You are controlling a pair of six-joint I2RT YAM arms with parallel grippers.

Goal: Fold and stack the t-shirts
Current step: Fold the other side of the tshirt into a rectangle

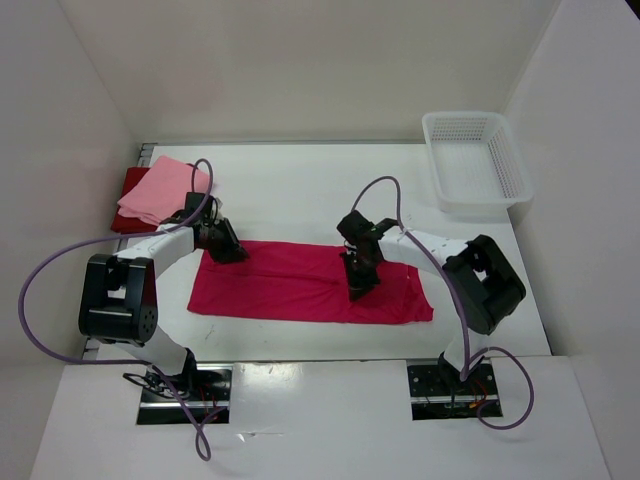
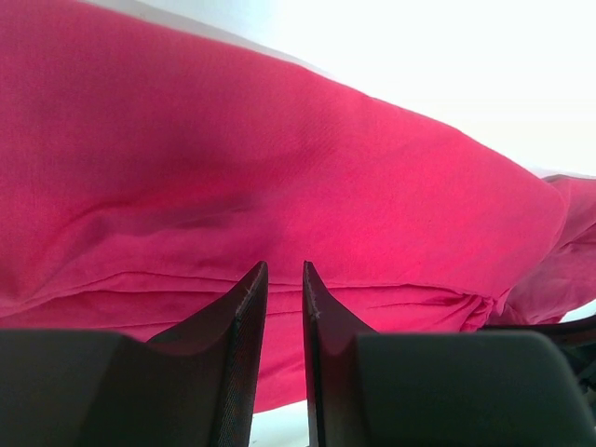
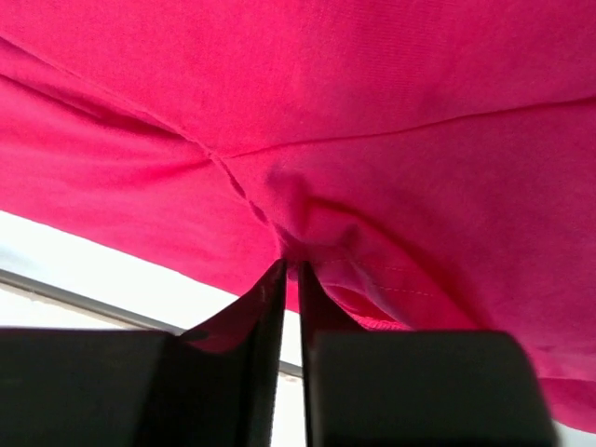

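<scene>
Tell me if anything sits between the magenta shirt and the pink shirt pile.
Only the robot's own left arm: the left gripper sits at the far left corner of the magenta shirt, toward the pink shirt. No loose object lies between; the basket is far right.

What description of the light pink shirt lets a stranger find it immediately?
Look at the white table, then its far left corner, opposite the white mesh basket. There the light pink folded cloth shirt lies on a dark red shirt; it is the palest, topmost garment.
</scene>
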